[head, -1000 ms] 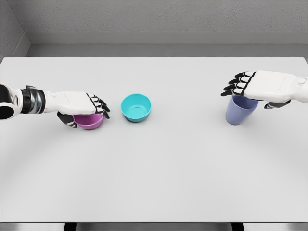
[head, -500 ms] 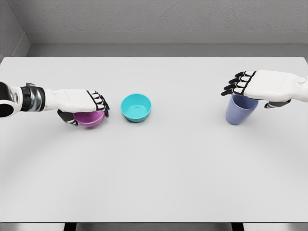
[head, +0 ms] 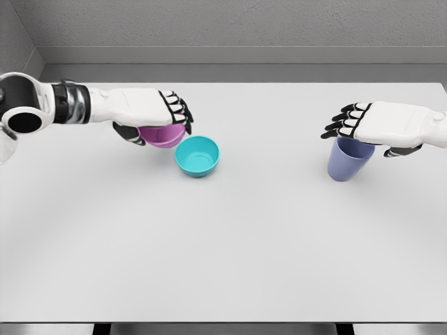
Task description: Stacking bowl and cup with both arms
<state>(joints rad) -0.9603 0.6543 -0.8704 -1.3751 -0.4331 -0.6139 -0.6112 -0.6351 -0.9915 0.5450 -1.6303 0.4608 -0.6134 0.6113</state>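
Note:
My left hand grips a magenta bowl from above and holds it off the table, just up and left of a teal bowl that stands upright on the white table. The magenta bowl's edge nearly overlaps the teal bowl's far-left rim. At the right, a lavender cup leans slightly, its rim covered by my right hand. That hand's fingers reach over the cup's left side and the thumb sits on its right side, open around the cup.
The table's far edge meets a grey wall. Its front edge runs along the bottom of the view.
My left hand has lifted the magenta bowl and carried it up and to the right, close to the teal bowl. The right hand and the cup have not moved.

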